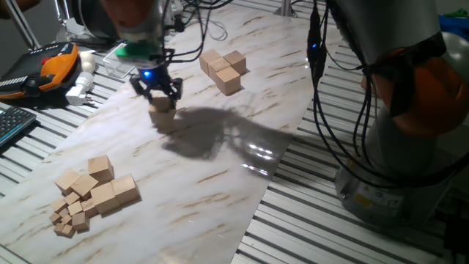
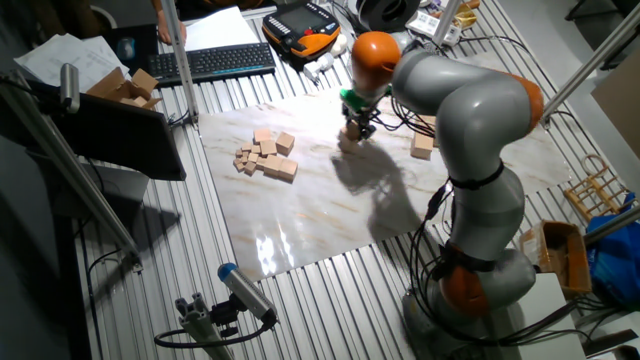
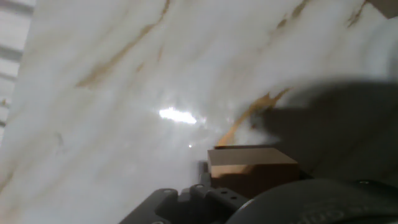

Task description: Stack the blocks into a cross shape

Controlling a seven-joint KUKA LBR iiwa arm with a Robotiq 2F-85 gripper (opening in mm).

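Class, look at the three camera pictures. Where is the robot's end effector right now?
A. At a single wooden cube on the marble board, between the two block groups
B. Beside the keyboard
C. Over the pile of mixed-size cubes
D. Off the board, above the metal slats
A: the end effector sits around a lone light tan wooden cube, apart from both clusters.

Robotics lab: slatted bench, cables
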